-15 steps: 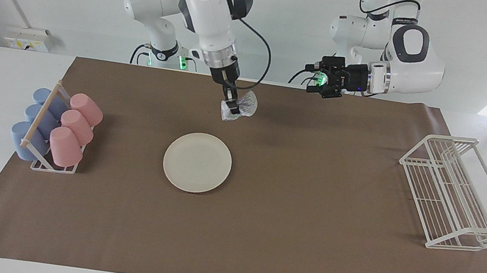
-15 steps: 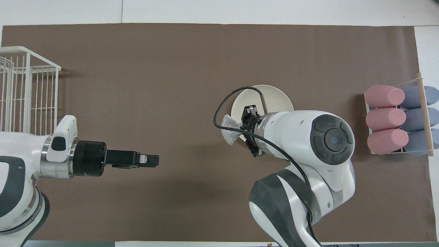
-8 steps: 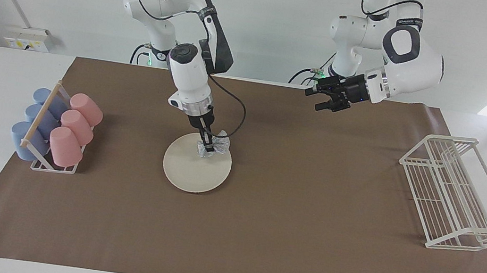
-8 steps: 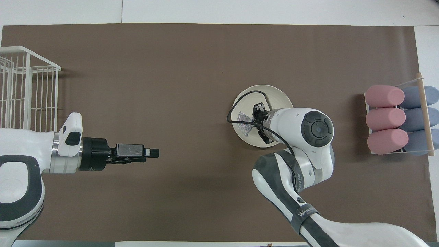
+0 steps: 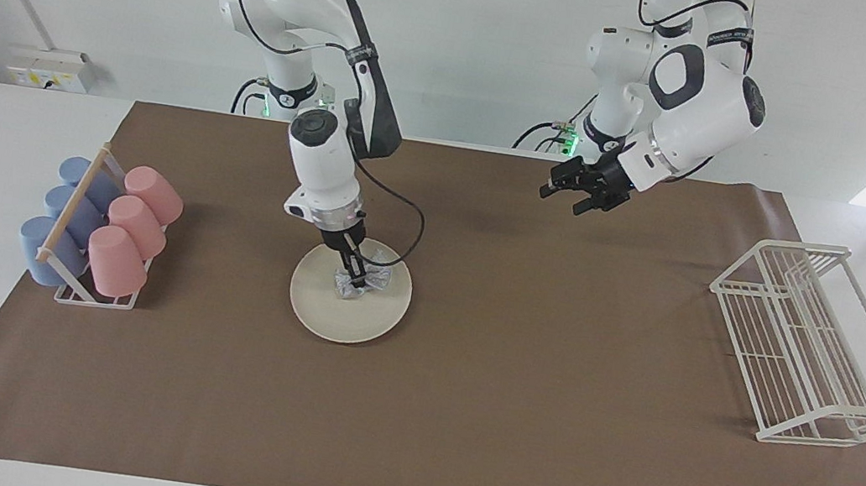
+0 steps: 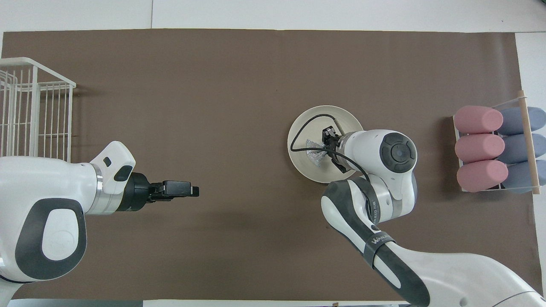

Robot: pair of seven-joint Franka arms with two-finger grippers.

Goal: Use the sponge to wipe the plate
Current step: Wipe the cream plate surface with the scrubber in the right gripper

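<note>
A round cream-white plate (image 5: 342, 319) (image 6: 324, 115) lies on the brown mat, somewhat toward the right arm's end. The silvery lumpy sponge (image 5: 361, 281) (image 6: 314, 150) rests on the plate's middle, pressed against it. My right gripper (image 5: 354, 272) (image 6: 323, 147) points down onto the plate and is shut on the sponge. My left gripper (image 5: 563, 199) (image 6: 194, 191) hangs open and holds nothing, in the air over the mat, well apart from the plate.
A rack of pink and blue cups (image 5: 96, 229) (image 6: 495, 147) lying on their sides stands at the right arm's end. A white wire dish rack (image 5: 808, 347) (image 6: 30, 111) stands at the left arm's end. The brown mat (image 5: 542, 428) covers the table.
My right gripper came down and away from the robots with the sponge, from the air above the mat onto the plate. My left arm's wrist turned and tilted downward.
</note>
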